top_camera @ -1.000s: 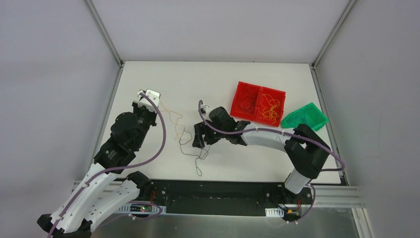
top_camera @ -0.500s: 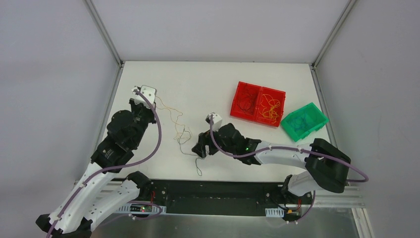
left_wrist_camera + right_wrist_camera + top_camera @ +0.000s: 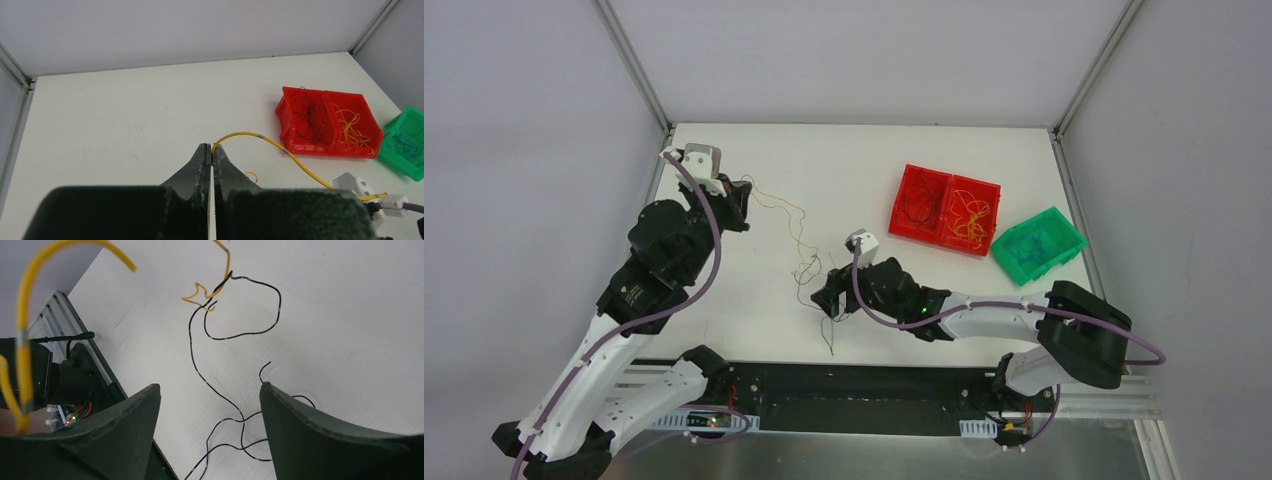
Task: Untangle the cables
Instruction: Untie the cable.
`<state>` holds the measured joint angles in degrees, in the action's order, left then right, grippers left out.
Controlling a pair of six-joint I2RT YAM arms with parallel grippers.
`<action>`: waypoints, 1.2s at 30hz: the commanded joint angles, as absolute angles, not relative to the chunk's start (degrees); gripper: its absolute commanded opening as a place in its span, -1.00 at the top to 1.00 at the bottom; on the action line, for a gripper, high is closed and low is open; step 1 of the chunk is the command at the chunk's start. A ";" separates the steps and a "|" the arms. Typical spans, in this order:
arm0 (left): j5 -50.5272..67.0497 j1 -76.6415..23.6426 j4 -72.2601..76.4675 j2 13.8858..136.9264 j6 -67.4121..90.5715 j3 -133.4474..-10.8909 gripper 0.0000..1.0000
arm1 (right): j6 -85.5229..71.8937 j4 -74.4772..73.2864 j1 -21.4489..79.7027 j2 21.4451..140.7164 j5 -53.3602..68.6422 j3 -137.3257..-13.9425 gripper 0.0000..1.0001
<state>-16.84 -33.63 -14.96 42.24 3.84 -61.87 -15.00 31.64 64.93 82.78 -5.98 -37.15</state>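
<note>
I see the left gripper point(image 3: 212, 149) at the far left of the bench point(image 3: 844, 170), its jaws pressed together and pinching the yellow cable point(image 3: 300, 162) partway along. From the tips that cable arcs rightward and down toward the middle of the bench. There it meets the dark cable point(image 3: 240, 335) in a small crossing point(image 3: 220, 287), which I can see from the right wrist camera. The dark cable lies in loose loops on the bench near the front edge. The right gripper point(image 3: 207, 390) hangs low over those loops with its jaws spread wide and nothing between them. Further right and farther back sits the red bin point(image 3: 320, 149), with dark strands in its left compartment and yellow strands in its right. Just beside it on the right is the green bin point(image 3: 400, 167), holding blue strands.
</note>
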 commanded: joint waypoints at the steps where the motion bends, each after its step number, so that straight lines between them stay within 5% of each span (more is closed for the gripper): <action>1: -18.34 -32.95 -17.42 43.69 15.94 -65.15 1.00 | -15.52 38.48 66.41 81.11 -9.49 -35.61 -0.51; 29: -29.63 -32.96 -30.50 44.68 44.08 -70.63 1.00 | -12.19 51.94 71.58 99.89 -23.95 -46.57 -0.48; 33: -30.15 -32.96 -30.55 44.37 44.19 -71.34 1.00 | -13.30 46.87 71.72 103.70 -26.39 -51.58 -0.36; 36: -31.75 -32.96 -30.59 44.33 43.68 -71.66 1.00 | -15.46 45.27 71.81 105.53 -28.75 -52.61 0.11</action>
